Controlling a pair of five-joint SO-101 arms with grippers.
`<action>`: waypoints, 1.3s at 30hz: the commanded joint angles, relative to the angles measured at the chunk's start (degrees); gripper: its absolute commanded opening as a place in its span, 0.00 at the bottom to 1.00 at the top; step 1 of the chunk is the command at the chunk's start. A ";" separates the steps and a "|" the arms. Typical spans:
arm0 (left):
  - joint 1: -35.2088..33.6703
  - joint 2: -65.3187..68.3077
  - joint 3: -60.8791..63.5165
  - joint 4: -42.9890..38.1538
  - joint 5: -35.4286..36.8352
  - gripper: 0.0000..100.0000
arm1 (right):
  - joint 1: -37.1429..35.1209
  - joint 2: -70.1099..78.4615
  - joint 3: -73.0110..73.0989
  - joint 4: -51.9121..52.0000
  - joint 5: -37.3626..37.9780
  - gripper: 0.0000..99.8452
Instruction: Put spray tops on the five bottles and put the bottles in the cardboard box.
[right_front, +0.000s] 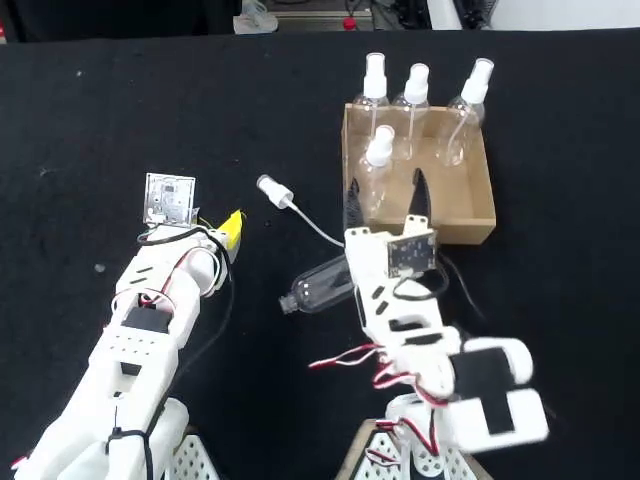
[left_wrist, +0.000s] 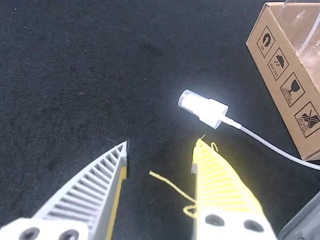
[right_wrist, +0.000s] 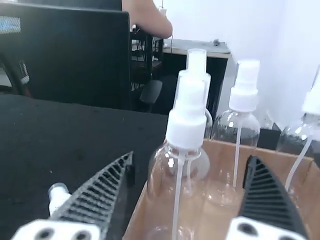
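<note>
Four clear bottles with white spray tops stand in the cardboard box (right_front: 470, 205); the nearest one (right_front: 377, 170) (right_wrist: 182, 165) stands between the fingers of my open right gripper (right_front: 385, 200) (right_wrist: 190, 167), which do not touch it. A fifth bottle (right_front: 322, 285) lies topless on the black table just before the box, beside the right arm. A loose spray top (right_front: 274, 190) (left_wrist: 202, 107) with its thin tube lies left of the box. My left gripper (right_front: 222, 232) (left_wrist: 160, 150) is open a short way from that top, holding nothing.
The box (left_wrist: 292, 75) stands close to the right of the loose spray top. A small white square circuit board sits on the left arm's wrist. Black table extends to the left and back.
</note>
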 joint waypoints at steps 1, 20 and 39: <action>-0.48 -0.62 -0.57 -1.23 0.00 0.21 | -0.70 -6.46 2.24 -0.97 0.09 0.31; -2.51 -0.53 1.19 -4.13 0.00 0.21 | -0.35 -32.13 5.85 19.08 0.00 0.31; -2.59 -0.62 4.53 -10.90 0.00 0.21 | 2.73 -92.00 -5.93 99.60 -21.36 0.31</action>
